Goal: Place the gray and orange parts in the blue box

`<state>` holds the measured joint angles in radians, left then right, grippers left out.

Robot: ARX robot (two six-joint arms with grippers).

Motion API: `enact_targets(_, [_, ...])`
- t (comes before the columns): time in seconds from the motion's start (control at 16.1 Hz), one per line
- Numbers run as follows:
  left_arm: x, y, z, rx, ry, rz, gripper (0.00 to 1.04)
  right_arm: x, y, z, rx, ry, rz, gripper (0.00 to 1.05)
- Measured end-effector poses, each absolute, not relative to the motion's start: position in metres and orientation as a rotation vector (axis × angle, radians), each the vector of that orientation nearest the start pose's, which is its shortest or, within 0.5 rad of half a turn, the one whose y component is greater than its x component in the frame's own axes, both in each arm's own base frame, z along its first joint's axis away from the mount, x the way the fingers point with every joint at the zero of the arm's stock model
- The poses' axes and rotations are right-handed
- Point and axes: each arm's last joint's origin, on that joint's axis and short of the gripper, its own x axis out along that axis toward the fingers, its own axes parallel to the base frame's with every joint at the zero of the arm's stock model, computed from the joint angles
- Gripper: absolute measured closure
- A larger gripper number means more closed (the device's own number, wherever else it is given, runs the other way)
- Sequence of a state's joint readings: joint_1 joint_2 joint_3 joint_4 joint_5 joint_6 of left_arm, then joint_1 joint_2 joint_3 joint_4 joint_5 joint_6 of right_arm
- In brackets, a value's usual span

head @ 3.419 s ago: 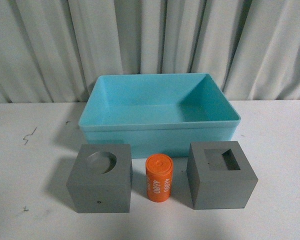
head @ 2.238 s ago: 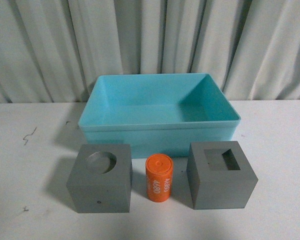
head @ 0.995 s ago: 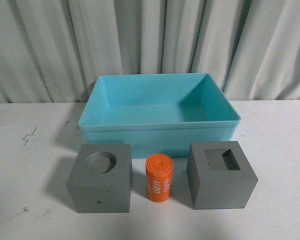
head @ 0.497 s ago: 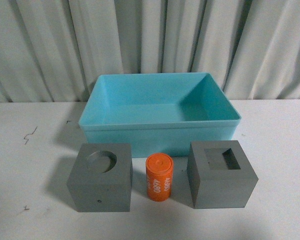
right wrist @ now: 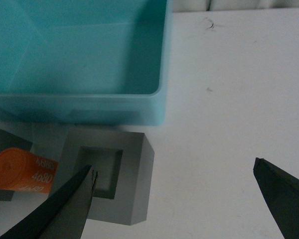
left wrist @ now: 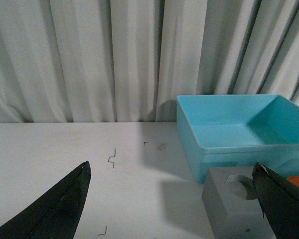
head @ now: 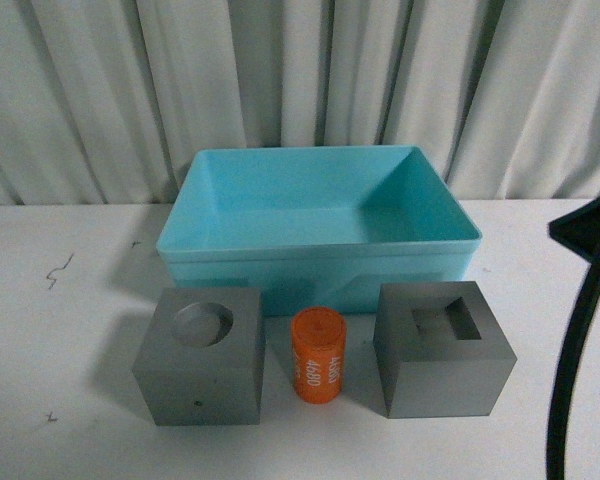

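Gray cube (right wrist: 132, 174) beneath one right jaw

A white counter (head: 70, 440) is backed by a pale, pleated curtain (head: 100, 90). A few small dark scuff marks (head: 58, 270) are seen on the counter's left side.

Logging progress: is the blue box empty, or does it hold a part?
Empty: the blue box shows bare floor; round-recess cube, square-recess cube and orange cylinder sit outside, in front of it.

right arm (head: 588, 232) newly in view at right edge, near gray square-recess cube (head: 443, 348)
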<state>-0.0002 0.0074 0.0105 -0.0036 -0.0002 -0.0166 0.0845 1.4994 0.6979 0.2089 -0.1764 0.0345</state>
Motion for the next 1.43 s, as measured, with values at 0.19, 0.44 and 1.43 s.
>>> enact_targets(0.19, [0.098, 0.0, 0.166, -0.017, 0.001, 0.0, 0.07, 0.307, 0.058, 0.144, 0.081, 0.732, 0.265, 0.06])
enact_targets(0.44, [0.098, 0.0, 0.166, -0.017, 0.001, 0.0, 0.07, 0.325, 0.079, 0.113, 0.117, 0.803, 0.225, 0.06])
enact_targets(1.43, [0.098, 0.0, 0.166, -0.017, 0.001, 0.0, 0.07, 0.308, 0.086, 0.119, 0.118, 0.862, 0.132, 0.86])
